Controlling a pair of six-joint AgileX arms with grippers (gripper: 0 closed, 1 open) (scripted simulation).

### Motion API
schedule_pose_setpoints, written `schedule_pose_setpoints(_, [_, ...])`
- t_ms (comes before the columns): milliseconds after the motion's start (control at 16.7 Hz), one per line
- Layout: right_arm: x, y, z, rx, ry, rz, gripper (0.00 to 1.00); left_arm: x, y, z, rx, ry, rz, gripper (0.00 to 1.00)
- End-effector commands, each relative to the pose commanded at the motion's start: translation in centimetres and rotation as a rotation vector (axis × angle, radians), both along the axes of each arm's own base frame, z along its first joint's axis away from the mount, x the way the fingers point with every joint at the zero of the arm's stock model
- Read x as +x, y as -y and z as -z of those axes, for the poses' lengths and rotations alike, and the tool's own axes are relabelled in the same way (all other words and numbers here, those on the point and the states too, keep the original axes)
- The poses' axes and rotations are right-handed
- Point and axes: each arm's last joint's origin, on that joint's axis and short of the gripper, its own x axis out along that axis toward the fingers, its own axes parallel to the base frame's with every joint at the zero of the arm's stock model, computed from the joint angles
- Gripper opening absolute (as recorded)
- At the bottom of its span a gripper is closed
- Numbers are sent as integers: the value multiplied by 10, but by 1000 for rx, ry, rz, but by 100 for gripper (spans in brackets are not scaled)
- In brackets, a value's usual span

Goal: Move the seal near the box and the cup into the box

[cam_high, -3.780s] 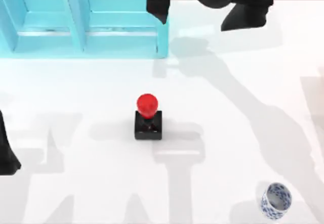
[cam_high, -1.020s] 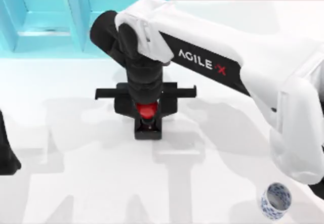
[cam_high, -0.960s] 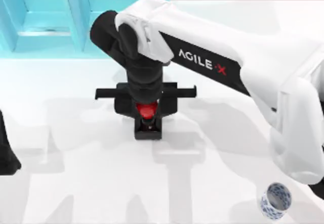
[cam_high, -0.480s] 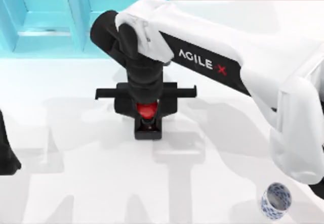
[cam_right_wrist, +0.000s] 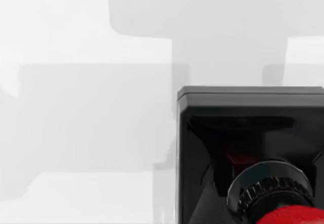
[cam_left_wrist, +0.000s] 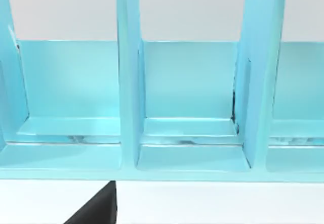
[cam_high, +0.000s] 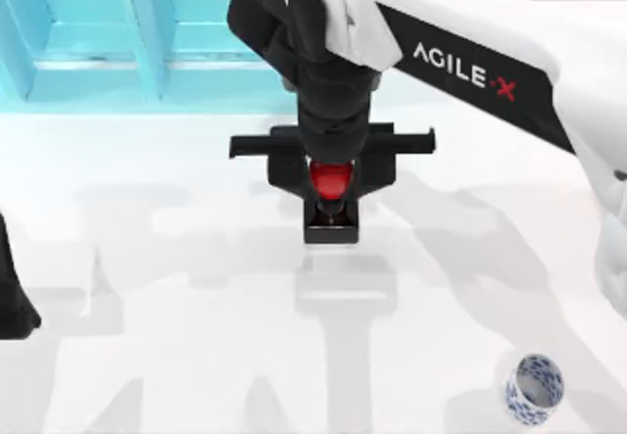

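Three box (cam_high: 147, 62) compartments; right end effector (cam_high: 331, 191) grips seal (cam_high: 331, 220).

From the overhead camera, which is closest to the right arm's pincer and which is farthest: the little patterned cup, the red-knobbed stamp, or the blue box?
1. The seal: right in the right pincer, at the table's middle, its red knob between the fingers.
2. The box: at the table's far left, a short way from the pincer.
3. The cup: farthest, at the near right corner.
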Motion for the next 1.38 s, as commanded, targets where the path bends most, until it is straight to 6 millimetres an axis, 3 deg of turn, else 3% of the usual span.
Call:
schedule_pose_setpoints(120, [-6,19,-34,23,28,-11,0,0,0,0,0,0,0,100])
schedule_pose_setpoints(240, [-7,42,-48,13,18,-5,0,0,0,0,0,0,0,100])
schedule_pose_setpoints(360, [-7,55,-53,3,3,0,0,0,0,0,0,0,0,100])
schedule_pose_setpoints(600, [-7,54,-53,4,8,-2,0,0,0,0,0,0,0,100])
schedule_pose_setpoints(720, [-2,69,-60,19,29,-2,0,0,0,0,0,0,0,100])
schedule_pose_setpoints(900, [2,118,-72,25,36,-8,0,0,0,0,0,0,0,100])
schedule_pose_setpoints(1200, [-13,222,-68,-1,-27,-3,0,0,0,0,0,0,0,100])
schedule_pose_setpoints(1380, [-23,251,-74,9,-2,-3,0,0,0,0,0,0,0,100])
